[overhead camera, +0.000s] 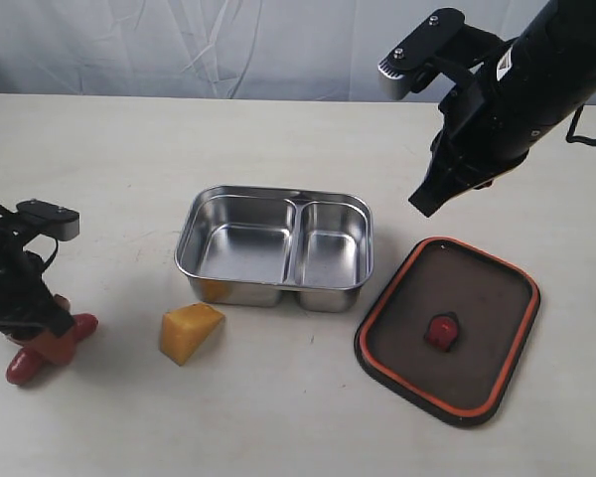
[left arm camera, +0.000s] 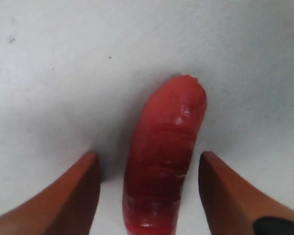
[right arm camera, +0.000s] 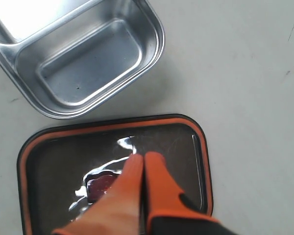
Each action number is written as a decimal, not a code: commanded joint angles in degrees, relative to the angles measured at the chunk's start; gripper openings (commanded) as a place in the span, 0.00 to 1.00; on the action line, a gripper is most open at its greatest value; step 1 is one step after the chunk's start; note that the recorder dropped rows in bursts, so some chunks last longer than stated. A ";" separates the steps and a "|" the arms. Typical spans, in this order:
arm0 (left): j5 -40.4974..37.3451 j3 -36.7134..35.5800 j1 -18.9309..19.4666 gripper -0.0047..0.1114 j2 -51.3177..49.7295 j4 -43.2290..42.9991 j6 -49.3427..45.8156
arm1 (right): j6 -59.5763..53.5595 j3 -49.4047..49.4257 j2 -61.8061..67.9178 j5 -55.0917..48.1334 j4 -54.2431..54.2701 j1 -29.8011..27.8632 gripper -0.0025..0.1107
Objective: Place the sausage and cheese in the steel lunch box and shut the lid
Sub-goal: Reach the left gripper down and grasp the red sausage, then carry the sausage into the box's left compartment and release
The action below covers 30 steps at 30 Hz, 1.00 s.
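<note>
In the exterior view the left gripper (overhead camera: 42,338) covers the middle of the sausage (overhead camera: 22,368); only its two red ends show, and the jaws cannot be made out there. The left wrist view shows them open, an orange finger on each side of the sausage with bare table (overhead camera: 129,149) between, and the sausage's near end cut off. The cheese (overhead camera: 191,331) lies just in front of the lunch box (overhead camera: 278,195). The right gripper (overhead camera: 424,206), fingers pressed together and empty, hangs above the lid (overhead camera: 477,298), which lies beside the box. Its wrist view shows only part of the box.
</note>
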<state>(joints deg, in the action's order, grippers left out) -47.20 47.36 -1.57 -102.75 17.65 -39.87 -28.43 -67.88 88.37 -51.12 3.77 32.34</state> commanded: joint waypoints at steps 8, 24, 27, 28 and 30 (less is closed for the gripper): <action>-3.56 0.13 -0.30 0.04 -0.87 6.48 0.15 | 0.08 0.13 0.02 -0.22 -0.85 -0.32 0.02; -1.21 14.18 -2.00 0.04 11.37 18.22 0.21 | 0.08 0.13 -0.14 -0.77 -1.08 -0.32 0.02; 1.36 16.57 -5.87 0.04 11.01 16.62 0.21 | 0.08 0.13 -0.14 -0.77 -1.08 -0.32 0.02; 2.80 17.01 -7.53 0.04 10.51 16.14 0.21 | 0.08 0.13 -0.11 -0.88 -0.98 -0.32 0.02; 5.48 17.98 -10.60 0.04 9.29 16.13 0.21 | 0.08 0.13 -0.11 -0.75 -0.53 -0.32 0.02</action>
<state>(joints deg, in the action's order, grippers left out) -45.15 63.87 -8.40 -92.24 33.82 -39.74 -28.34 -67.88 88.37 -51.56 3.25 32.34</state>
